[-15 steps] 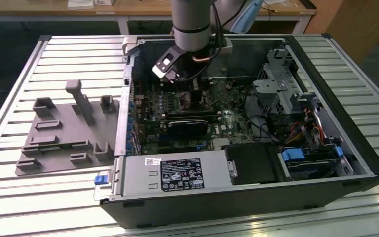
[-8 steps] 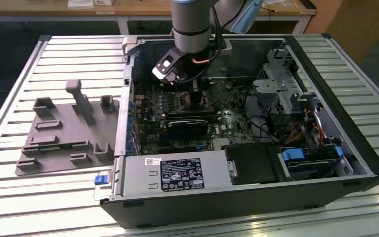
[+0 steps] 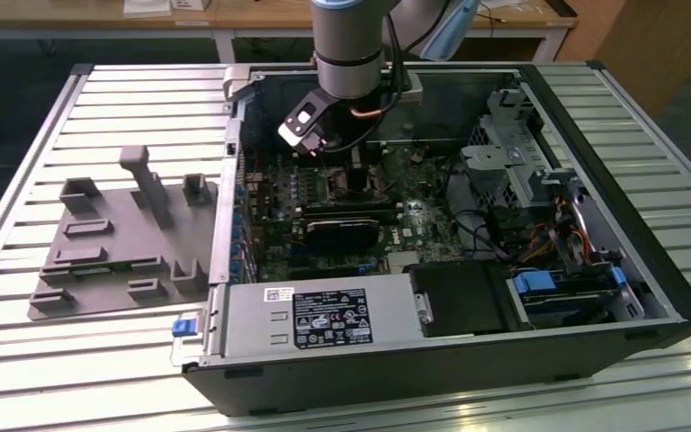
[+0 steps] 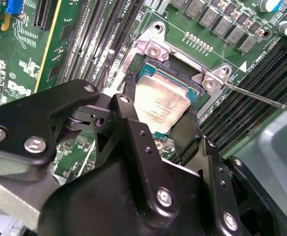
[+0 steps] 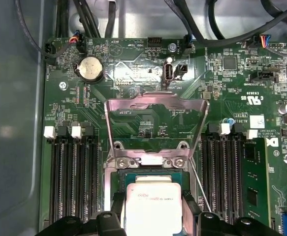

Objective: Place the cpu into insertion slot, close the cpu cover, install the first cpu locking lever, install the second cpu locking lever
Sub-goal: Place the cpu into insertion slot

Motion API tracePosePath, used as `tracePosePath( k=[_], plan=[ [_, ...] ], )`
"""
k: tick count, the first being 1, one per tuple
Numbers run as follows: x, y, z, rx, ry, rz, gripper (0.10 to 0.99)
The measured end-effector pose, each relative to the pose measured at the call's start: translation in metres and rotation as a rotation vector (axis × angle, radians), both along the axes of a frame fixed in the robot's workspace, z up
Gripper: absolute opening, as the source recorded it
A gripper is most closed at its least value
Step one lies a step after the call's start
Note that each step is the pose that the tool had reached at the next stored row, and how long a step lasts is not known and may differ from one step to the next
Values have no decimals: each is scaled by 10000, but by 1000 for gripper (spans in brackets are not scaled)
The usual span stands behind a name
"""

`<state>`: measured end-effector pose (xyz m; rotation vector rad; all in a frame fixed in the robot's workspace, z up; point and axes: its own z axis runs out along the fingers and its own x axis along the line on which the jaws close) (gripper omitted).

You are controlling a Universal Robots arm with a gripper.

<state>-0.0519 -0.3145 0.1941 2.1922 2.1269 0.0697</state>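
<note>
The cpu [image 5: 153,206], a flat silver-grey square, sits between my gripper's [image 5: 153,199] black fingers [image 5: 116,202], low over the insertion slot [image 5: 133,176] on the green board. In the second wrist view the gripper [image 4: 162,98] is shut on the cpu [image 4: 160,105], one finger [image 4: 192,129] on each side, with the slot's rim [image 4: 182,81] showing just beyond it. I cannot tell whether the chip touches the slot's floor. The cpu cover [image 5: 155,105], a silvery frame, stands swung open beyond the slot. A thin wire locking lever [image 4: 261,98] juts out beside the slot. In the exterior view the gripper [image 3: 348,175] reaches down into the open computer case.
Long black memory slots [image 5: 74,182] flank the socket on both sides. Cables [image 5: 217,29] run along the case wall past the board. In the exterior view a black card [image 3: 348,229] lies near the gripper, and a grey fixture plate [image 3: 118,243] sits at the exterior view's left of the case [image 3: 442,378].
</note>
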Motion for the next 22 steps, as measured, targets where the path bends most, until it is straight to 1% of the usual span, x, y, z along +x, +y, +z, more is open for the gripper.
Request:
tracePosePath(
  k=[4, 12, 14, 15, 20, 22],
  plan=[
    [0, 16, -8, 1, -1, 1, 537],
    [0, 19, -10, 2, -2, 1, 537],
    [0, 19, -10, 1, -1, 2, 549],
    [0, 19, -10, 1, -1, 2, 612],
    [0, 20, -4, -1, 1, 1, 612],
    [0, 20, 17, 1, -1, 1, 612]
  ],
)
